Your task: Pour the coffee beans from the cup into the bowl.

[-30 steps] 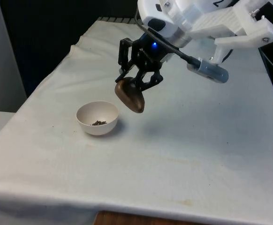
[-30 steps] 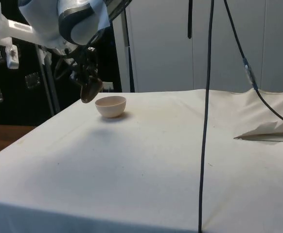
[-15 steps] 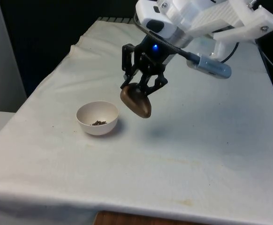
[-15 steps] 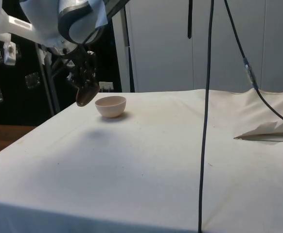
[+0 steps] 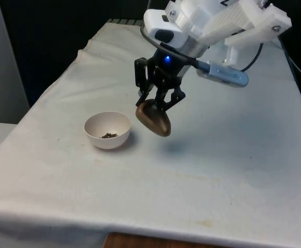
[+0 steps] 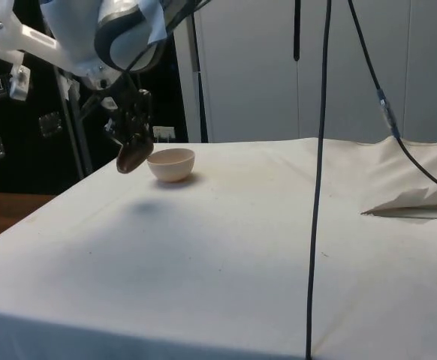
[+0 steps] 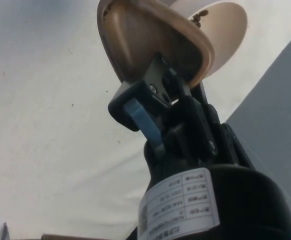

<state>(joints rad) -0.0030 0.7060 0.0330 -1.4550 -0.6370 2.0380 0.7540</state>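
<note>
A brown wooden cup [image 5: 154, 120] hangs tilted in the air, held by its rim in my gripper [image 5: 155, 103], which is shut on it. It is just to the front view's right of the white bowl [image 5: 107, 129], beside the rim rather than over it. The bowl stands on the cloth with a few dark coffee beans [image 5: 108, 135] in its bottom. In the side view the cup [image 6: 131, 157] hangs close to the bowl [image 6: 171, 163], under the gripper [image 6: 133, 139]. The wrist view looks into the cup [image 7: 150, 42], whose light inside holds no beans, with the bowl [image 7: 220, 30] behind it.
A black cable [image 6: 320, 172] hangs down through the side view. The white cloth [image 5: 202, 155] lies flat around the bowl and bunches into a fold [image 6: 414, 199] at the side view's right.
The gripper has carried the cup lower and a little towards the front view's right, away from the bowl's rim, and the cup is turning more upright. The bowl has stayed put.
</note>
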